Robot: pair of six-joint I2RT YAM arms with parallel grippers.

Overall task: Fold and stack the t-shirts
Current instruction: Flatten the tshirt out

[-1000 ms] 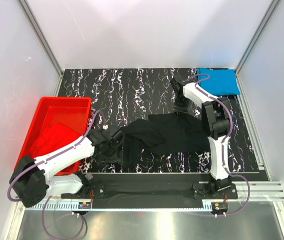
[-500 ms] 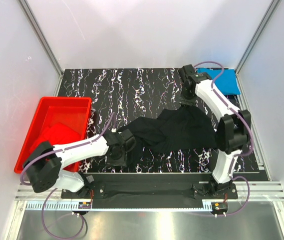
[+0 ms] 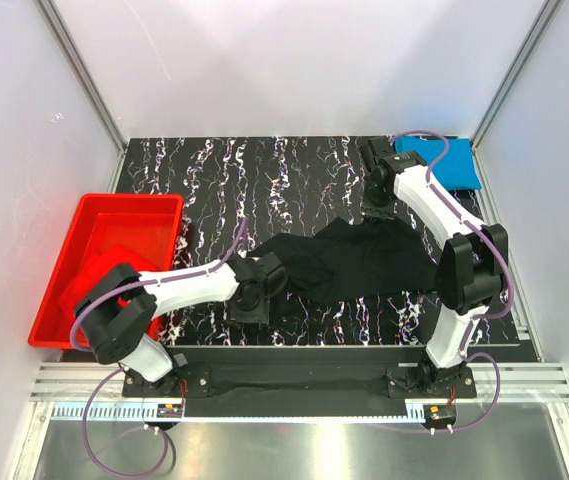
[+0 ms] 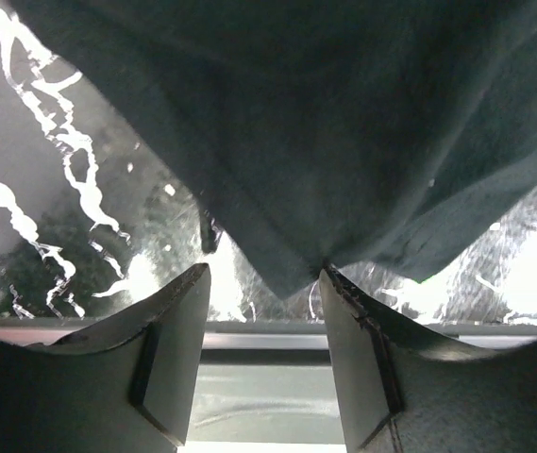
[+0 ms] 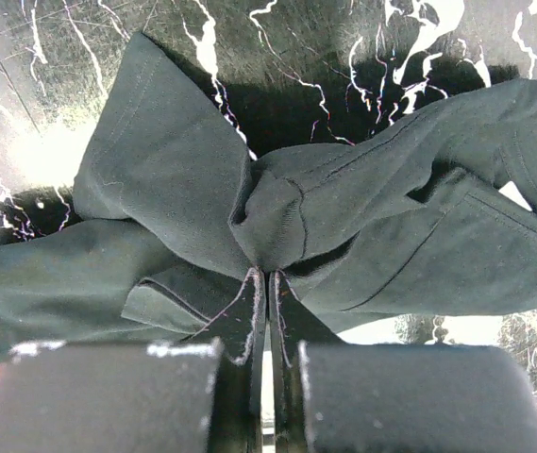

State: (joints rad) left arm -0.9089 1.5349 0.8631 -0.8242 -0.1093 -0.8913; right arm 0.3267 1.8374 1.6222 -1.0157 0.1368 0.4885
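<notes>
Compared with a second ago, the left gripper (image 3: 252,306) has travelled right, away from the red tub (image 3: 129,201), and its arm now lies stretched low along the near side of the table (image 3: 264,170). The black t-shirt's left end has stayed about where it was, near the left gripper. The right arm has unfolded, elbow swung outward, and the right gripper (image 3: 374,205) sits slightly farther back.

The red tub, at the table's left edge, holds the red t-shirt (image 3: 99,275), crumpled in its near half (the far half shows bare plastic).

The black t-shirt lies across the middle and right of the table as a rumpled, uneven band, not folded. In the left wrist view the left gripper (image 4: 266,276) has its fingers well apart. A pointed corner of the shirt dips toward the gap and reaches the tip of the right-hand finger, but nothing is clamped. In the right wrist view the right gripper (image 5: 266,276) is fully closed, pinching a gathered fold of the shirt, whose cloth fans out in creases on both sides. The blue t-shirt (image 3: 454,165) lies folded flat in the far right corner, apart from the black one.
</notes>
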